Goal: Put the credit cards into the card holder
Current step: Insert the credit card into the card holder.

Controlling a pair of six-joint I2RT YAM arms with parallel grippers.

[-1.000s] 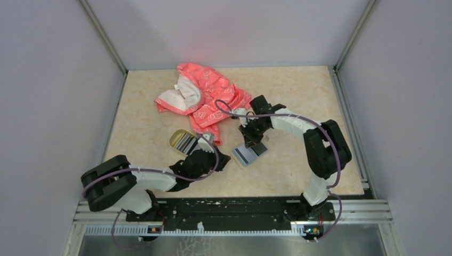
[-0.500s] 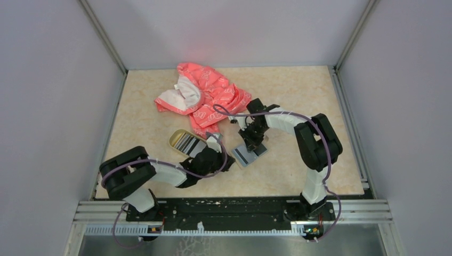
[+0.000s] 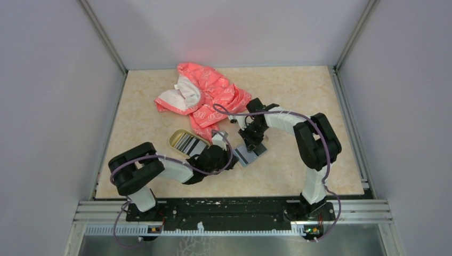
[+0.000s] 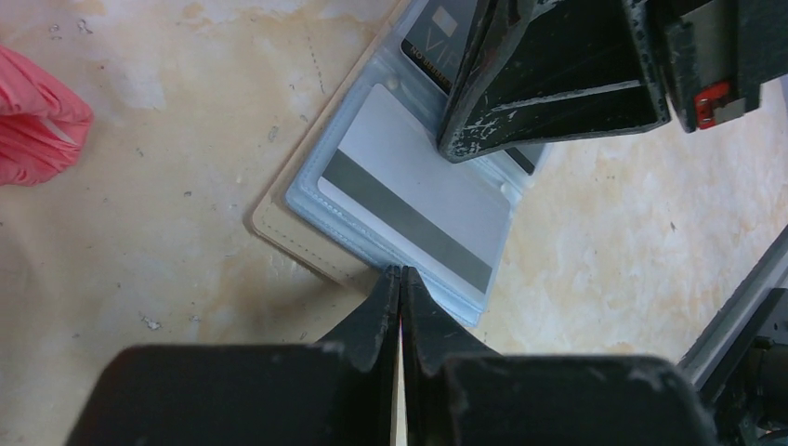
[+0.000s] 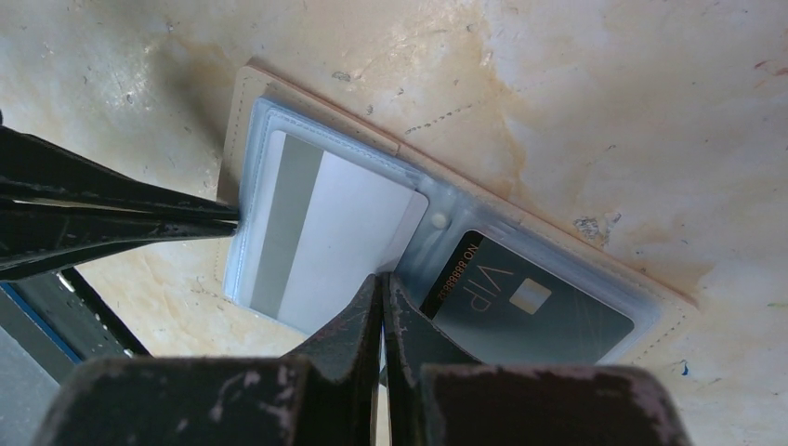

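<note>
Top view: the holder (image 3: 242, 158) is lying open on the tabletop (image 3: 298, 96), with the left hand (image 3: 232, 161) and right hand (image 3: 249, 150) meeting over it; striped cards (image 3: 187, 143) are waiting in the dish (image 3: 175, 137). Left wrist: the left hand, fingers together, is touching the holder's near edge; a pale card (image 4: 409, 200) is sitting in a sleeve. Right wrist: the right hand, also together, is pressing on the holder's middle; a VIP card (image 5: 530, 302) is filling the other sleeve. Two cards seem to be in; the dish's cards are still waiting.
</note>
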